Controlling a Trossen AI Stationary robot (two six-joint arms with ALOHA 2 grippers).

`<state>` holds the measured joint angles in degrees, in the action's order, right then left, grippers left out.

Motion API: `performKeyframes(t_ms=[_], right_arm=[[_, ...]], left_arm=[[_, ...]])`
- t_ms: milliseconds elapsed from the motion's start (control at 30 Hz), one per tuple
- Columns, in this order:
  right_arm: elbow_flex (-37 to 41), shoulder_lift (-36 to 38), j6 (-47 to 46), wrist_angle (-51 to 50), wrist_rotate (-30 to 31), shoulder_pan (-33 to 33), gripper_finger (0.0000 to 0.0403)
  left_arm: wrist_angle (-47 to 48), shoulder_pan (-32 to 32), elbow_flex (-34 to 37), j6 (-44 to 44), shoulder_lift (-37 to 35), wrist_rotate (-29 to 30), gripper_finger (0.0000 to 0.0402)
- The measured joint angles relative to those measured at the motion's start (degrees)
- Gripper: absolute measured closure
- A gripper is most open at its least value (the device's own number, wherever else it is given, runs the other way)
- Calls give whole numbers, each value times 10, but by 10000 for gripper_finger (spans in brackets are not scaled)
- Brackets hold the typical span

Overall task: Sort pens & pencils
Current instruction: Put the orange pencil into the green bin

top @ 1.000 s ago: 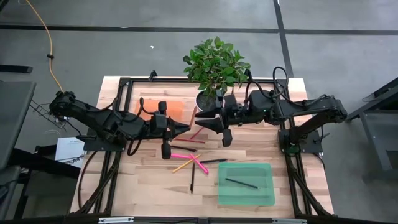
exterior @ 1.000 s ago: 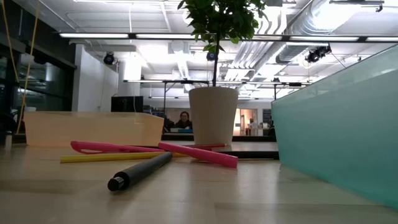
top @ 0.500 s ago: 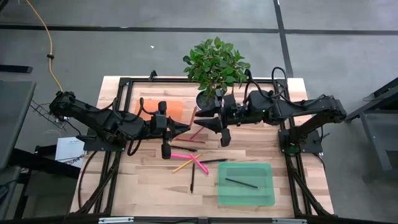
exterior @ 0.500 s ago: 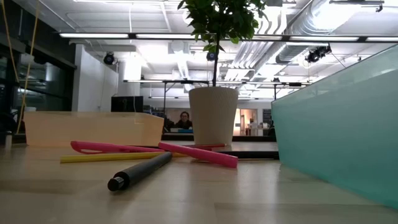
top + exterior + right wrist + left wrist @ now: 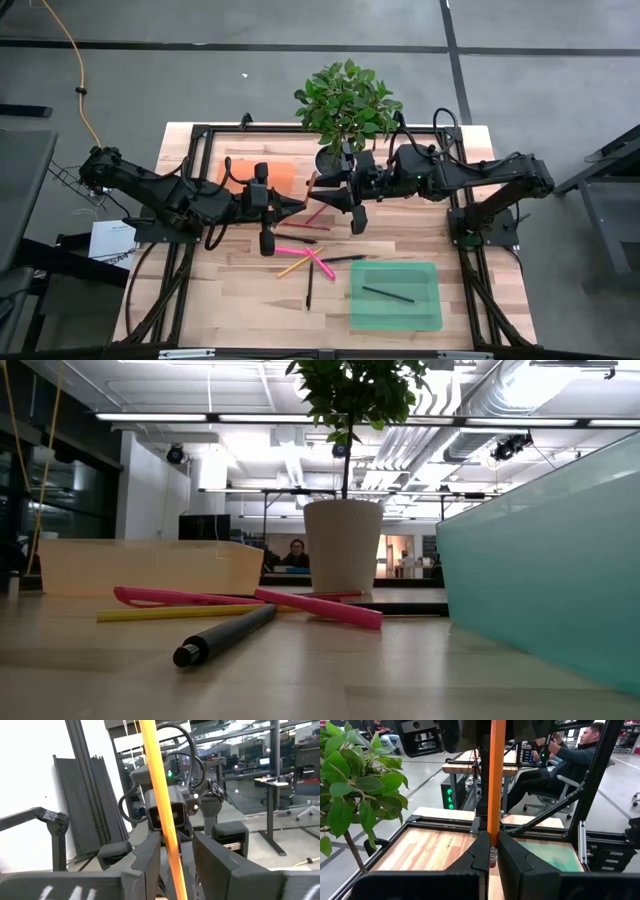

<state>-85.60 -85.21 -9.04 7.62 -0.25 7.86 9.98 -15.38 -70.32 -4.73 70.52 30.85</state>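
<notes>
where dark pencil (image 5: 387, 294) lies, green tray (image 5: 428, 310)

Evenly, brightly lit from ceiling strip lights (image 5: 330, 417); glare blooming overhead, soft shadows, near fingers (image 5: 481, 851) blurred.

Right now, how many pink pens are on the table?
2. The first pink pen lies mid-table; the second pink pen sits just right of it, beside a yellow pencil. The arms may hide more.
</notes>
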Motion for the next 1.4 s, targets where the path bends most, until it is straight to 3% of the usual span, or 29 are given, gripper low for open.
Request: performKeyframes(t_ms=[167,633,1067,1400], right_arm=[[0,0,1,0,0,0,306],[0,0,7,0,1,0,387],[0,0,14,-2,2,0,393],[-7,1,20,3,0,0,393]], left_arm=[[0,0,0,0,0,0,390],[1,0,0,-2,0,0,390],[16,0,-1,0,0,-8,387],[87,0,0,-34,0,-12,342]])
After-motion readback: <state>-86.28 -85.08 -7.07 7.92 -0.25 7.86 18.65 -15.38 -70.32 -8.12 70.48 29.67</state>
